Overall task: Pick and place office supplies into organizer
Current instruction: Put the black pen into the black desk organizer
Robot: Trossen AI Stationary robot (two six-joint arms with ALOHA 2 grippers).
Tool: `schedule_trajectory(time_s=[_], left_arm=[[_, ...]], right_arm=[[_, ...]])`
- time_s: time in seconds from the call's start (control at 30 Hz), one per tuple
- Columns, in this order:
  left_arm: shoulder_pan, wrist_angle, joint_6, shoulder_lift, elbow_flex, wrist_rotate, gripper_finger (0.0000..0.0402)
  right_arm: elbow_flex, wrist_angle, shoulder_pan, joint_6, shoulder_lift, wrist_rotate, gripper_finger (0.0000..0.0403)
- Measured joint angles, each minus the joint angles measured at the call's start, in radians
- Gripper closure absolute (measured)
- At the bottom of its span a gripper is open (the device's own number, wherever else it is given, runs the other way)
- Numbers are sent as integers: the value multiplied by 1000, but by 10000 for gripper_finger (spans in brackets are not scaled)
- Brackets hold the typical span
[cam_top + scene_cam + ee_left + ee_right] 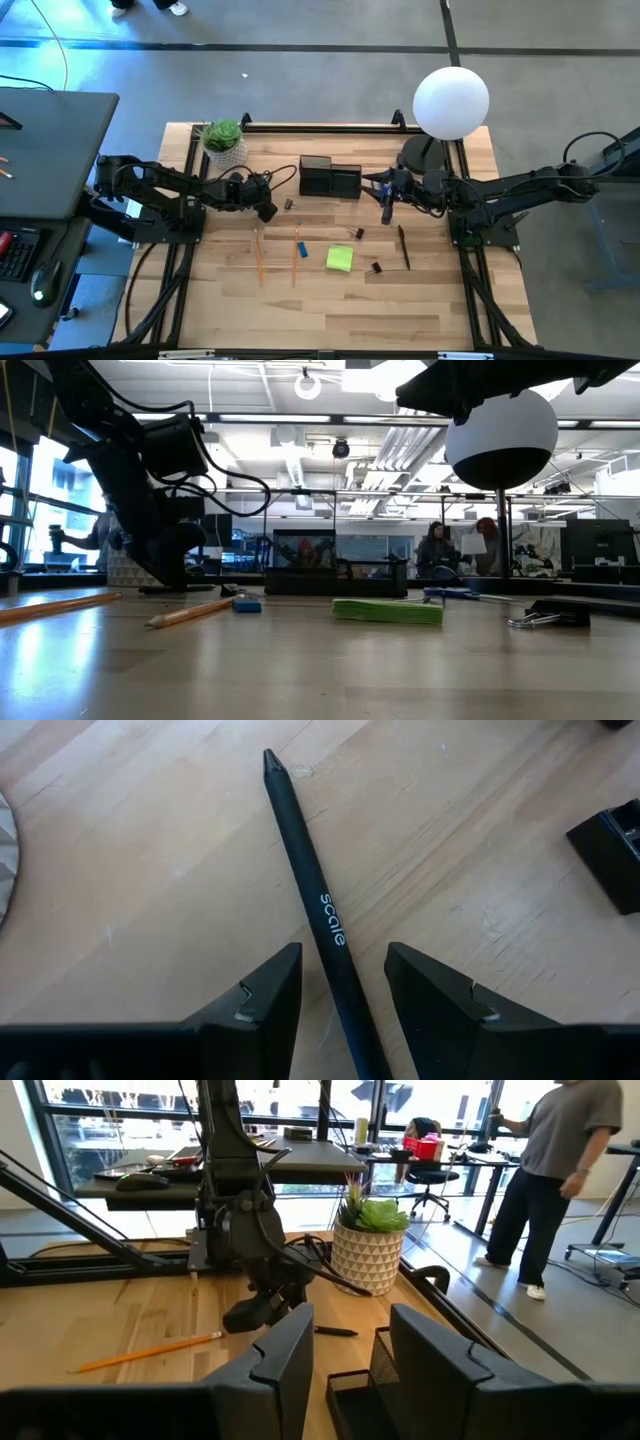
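So, left gripper (342,990) low over table (420,310), fingers spread, black pen (312,895) lying flat between them, not gripped. Right gripper (345,1355) parted, holding nothing, hovering at organizer (329,179) near back edge; contents can't tell. Toward front edge: pencils (258,256), sticky pad (339,259), binder clips (375,268). Plant (224,141) at back-left corner.

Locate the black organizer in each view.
High: organizer at the table's far middle, right of the potted plant.
Low: centre, behind the sticky pad.
Left wrist: one corner, past the black pen.
Right wrist: mesh wall, close in.
Shared landmark: the plant.
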Motion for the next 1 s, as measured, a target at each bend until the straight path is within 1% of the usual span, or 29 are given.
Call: schedule_trajectory(time_s=[0.5, 0.6, 0.83, 0.93, 1.0], left_arm=[[-1, -16, -3, 0, 0, 25, 263], [-1, -16, 0, 0, 0, 33, 287], [-3, -13, 12, 0, 1, 48, 374], [-3, -6, 37, 0, 1, 49, 391], [-3, -4, 41, -1, 1, 50, 388]], right_arm=[[0, 0, 0, -3, 0, 0, 275], [0, 0, 0, -3, 0, 0, 275], [0, -1, 0, -3, 0, 1, 275], [0, -1, 0, -3, 0, 1, 275], [0, -1, 0, -2, 0, 1, 275]])
